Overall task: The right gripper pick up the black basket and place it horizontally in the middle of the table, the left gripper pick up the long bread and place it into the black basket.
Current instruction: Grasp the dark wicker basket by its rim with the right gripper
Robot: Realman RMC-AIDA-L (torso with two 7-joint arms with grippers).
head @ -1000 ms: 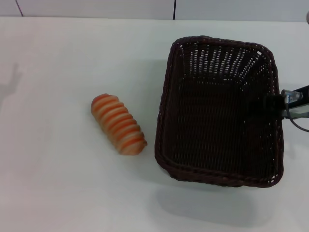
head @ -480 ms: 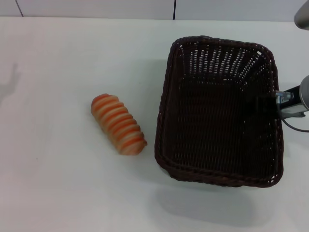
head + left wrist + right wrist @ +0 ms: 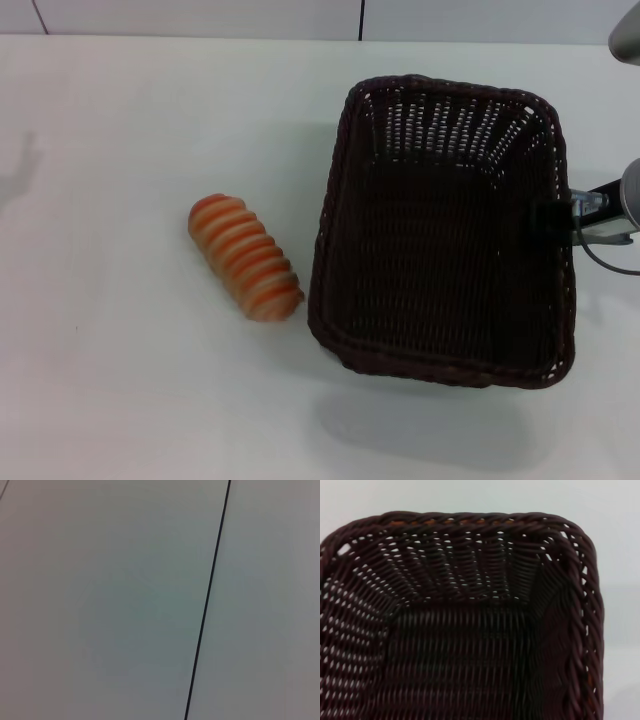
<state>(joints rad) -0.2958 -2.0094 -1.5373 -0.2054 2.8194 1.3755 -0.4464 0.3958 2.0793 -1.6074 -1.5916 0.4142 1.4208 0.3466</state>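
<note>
The black basket (image 3: 333, 215) is a large dark woven wicker one, empty, at the right of the white table (image 3: 120, 390). It rests on the table, with its shadow below its near side. My right gripper (image 3: 556, 216) is closing on the middle of its right rim, with the arm coming in from the right edge. The right wrist view looks into the basket (image 3: 470, 575) and shows its far wall and braided rim. The long bread (image 3: 245, 257), striped orange and tan, lies diagonally on the table just left of the basket. The left gripper is out of view.
The left wrist view shows only a plain grey surface with a thin dark seam (image 3: 207, 605). A wall with a seam (image 3: 360, 18) runs behind the table's far edge. A faint shadow (image 3: 22, 175) lies at the far left.
The basket, with my right gripper closing on it, has shifted left towards the bread and stands closer to it. The bread has not moved.
</note>
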